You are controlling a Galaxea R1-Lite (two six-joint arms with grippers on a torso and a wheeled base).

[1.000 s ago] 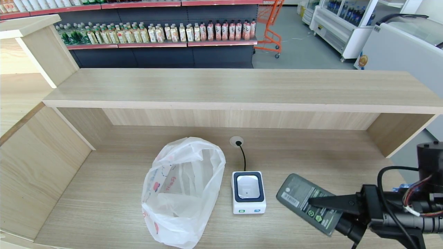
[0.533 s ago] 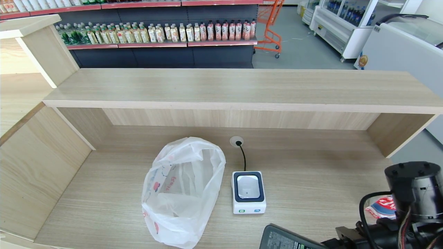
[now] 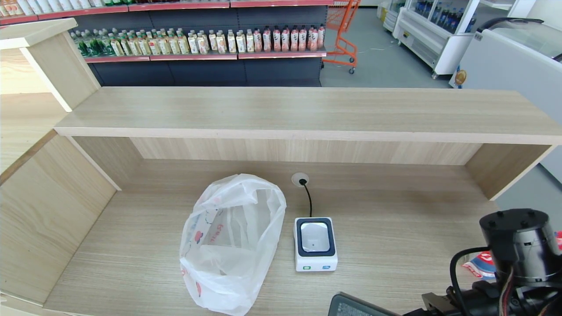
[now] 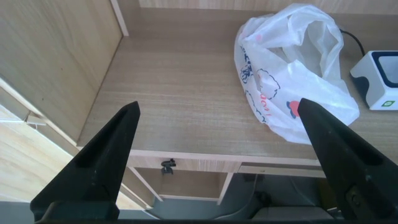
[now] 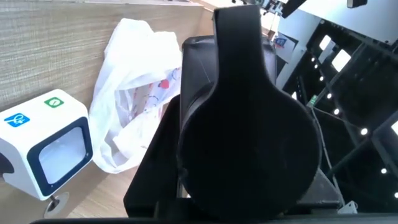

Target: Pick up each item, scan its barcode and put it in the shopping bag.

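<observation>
The right pincer [image 3: 412, 311] is gripping a dark flat packet [image 3: 355, 306] at the near edge of the wood-grain counter [image 3: 395, 228], near-right of the boxy white scanner [image 3: 315, 243]. The crinkly plastic bag [image 3: 232, 245] is sitting left of it. The left pincer [image 4: 217, 106] is hanging spread wide over the near-left counter.
</observation>
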